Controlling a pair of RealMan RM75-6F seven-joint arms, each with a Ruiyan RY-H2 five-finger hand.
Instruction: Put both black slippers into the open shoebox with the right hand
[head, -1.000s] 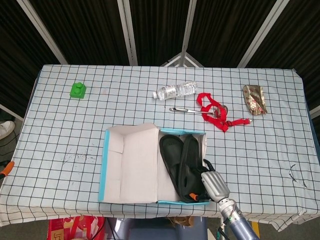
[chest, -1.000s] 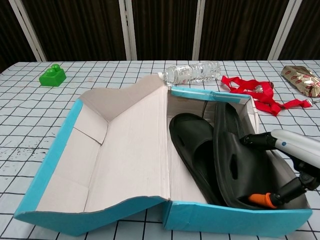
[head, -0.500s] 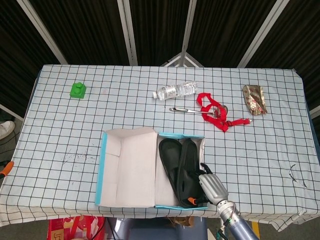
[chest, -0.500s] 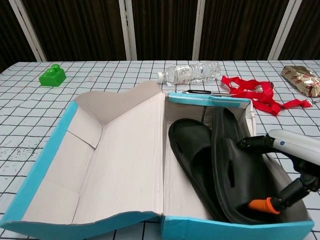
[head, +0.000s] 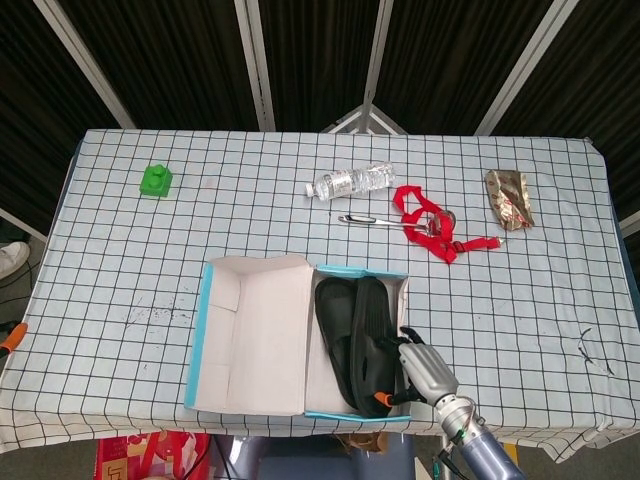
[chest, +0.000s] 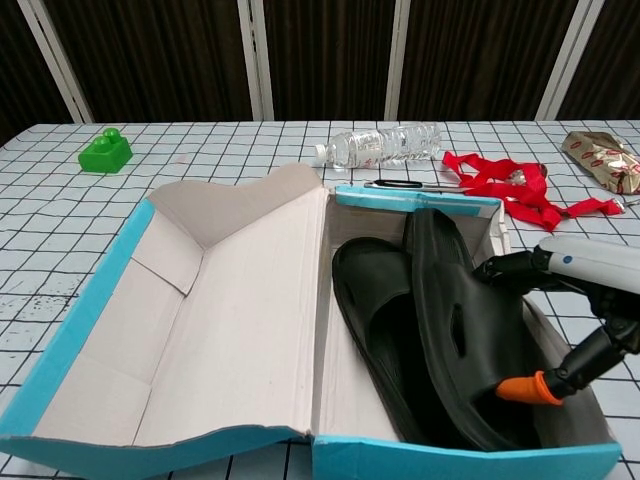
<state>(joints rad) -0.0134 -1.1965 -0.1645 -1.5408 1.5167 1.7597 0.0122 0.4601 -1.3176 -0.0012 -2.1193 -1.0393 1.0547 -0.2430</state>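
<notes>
Inside the shoebox (chest: 170, 330), at the near middle of the tabletop (head: 120, 270), both black slippers are already found: one slipper (chest: 375, 300) is laid flat on the floor of the right-hand compartment, and the second slipper (chest: 470, 330) is propped on its edge against the first, leaning away from the box's right wall. That tilt is judged to come from the way it is held, since the right hand (chest: 585, 310) is placed at the slipper's right side, with dark fingers (chest: 510, 268) pressed on its upper edge and an orange-tipped finger (chest: 525, 388) set against its near end. The slipper is thus gripped by the hand, not yet released. The box lid is folded out flat to the left, presumably so that the compartment is kept clear for loading. The left hand is only just seen, at the left edge of the head view.

At the far side of the tabletop, well apart from the box, a clear plastic bottle (head: 352, 181), a red strap (head: 428, 222), a crumpled foil wrapper (head: 508, 197) and a green toy block (head: 156, 180) are laid. Printing is visible on the wrapper, but it is too small to be read; no brand or writing can be made out on the box or slippers
</notes>
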